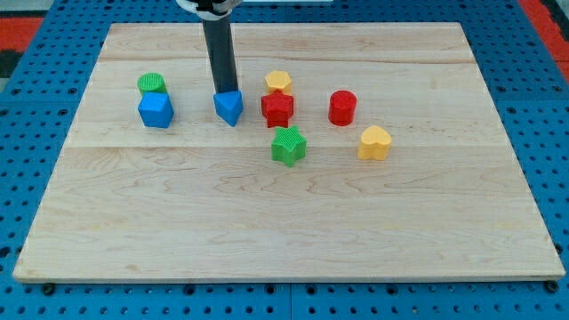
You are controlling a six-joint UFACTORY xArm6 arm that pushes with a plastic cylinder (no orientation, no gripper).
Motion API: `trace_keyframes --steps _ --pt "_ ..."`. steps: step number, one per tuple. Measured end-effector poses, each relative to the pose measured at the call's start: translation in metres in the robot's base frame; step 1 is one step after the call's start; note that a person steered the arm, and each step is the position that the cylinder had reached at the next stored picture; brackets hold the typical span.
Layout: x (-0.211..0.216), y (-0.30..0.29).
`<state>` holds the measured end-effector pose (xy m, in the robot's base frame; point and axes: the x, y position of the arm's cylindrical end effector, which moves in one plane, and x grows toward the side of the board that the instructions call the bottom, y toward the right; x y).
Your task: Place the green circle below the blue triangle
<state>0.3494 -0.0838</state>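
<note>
- The wooden board [284, 222] fills most of the view, and its whole lower half is bare, so there is room below the blocks to work in.
- My arm ends in a dark rod [220, 58] coming down from the view's top; there are no jaws on this rig, so nothing to open or close.
- My tip [224, 92] sits at the top edge of the blue triangle [229, 108], touching it or just behind it; I cannot tell which.
- The green circle [152, 84] lies to the view's left of my tip and slightly higher, near the board's left side.
- It touches, or nearly touches, the blue cube [156, 111] just below it, so a straight push downward is blocked.
- I judge the move turns on this: the circle must travel right and down, around the cube, to land below the triangle.
- The green star [288, 145] lies to the lower right of that spot, close enough to mind.
</note>
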Motion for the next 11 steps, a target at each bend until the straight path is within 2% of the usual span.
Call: trace_keyframes --steps 1,2,5,7,8,9,11 --pt "-0.014 0.000" --pt "-0.029 -0.044" --pt "-0.017 -0.126" --pt "0.016 -0.146" --pt "-0.004 -0.179" --pt "0.012 -0.208" --pt "0.055 -0.185"
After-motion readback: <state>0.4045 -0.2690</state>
